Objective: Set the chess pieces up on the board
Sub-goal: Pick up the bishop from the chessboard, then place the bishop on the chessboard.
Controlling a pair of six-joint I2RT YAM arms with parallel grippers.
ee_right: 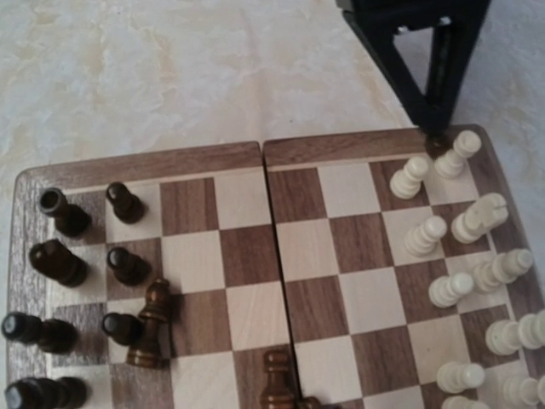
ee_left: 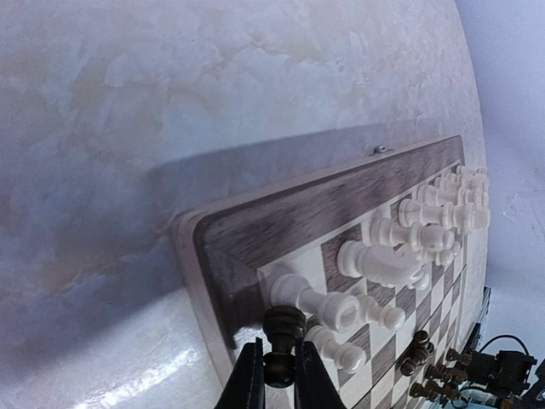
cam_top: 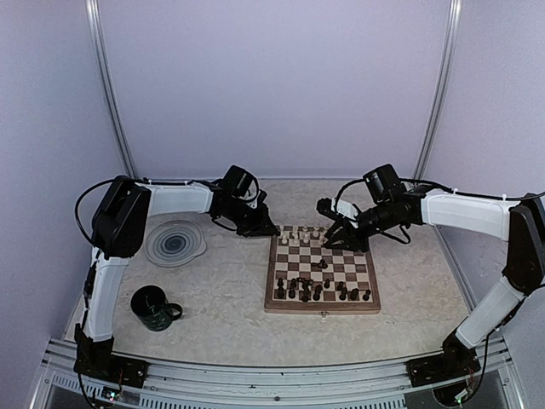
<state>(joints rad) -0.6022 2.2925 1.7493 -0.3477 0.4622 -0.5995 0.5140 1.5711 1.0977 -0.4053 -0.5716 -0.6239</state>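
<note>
Dark-brown and cream checks mark the board (cam_top: 289,307), which lies right of centre on a pale marbled table (cam_top: 226,294), its small clasp facing the arm bases. At the board's far left corner the left gripper (ee_left: 281,379) has its two black fingers (ee_left: 249,379) pinched tight on a dark pawn (ee_left: 283,325), right at the corner square beside the rim. Whether the pawn's foot rests on the wood cannot be told. In the right wrist view that gripper's black frame fills the upper right and hides part of the corner. Only a dark scrap of the pawn shows beneath its tip, just beside two cream pieces (ee_right: 410,177). The chess pieces (cam_top: 305,294) are split by colour. The cream pieces stand in two ranks along the far side, close around the held pawn. The dark pieces (ee_right: 126,264) crowd the near ranks, some upright and some too blurred to judge, with two strays out toward the middle, one of them on the board's fold line. The right gripper (cam_top: 345,243) hangs above the board's far right corner and covers the squares there in the overhead view. How wide its fingers stand cannot be made out. Off the board to the left, a round grey swirl-patterned plate (cam_top: 174,243) lies beside the left arm, and a dark mug (cam_top: 153,308) stands nearer the bases with its handle pointing right.
</note>
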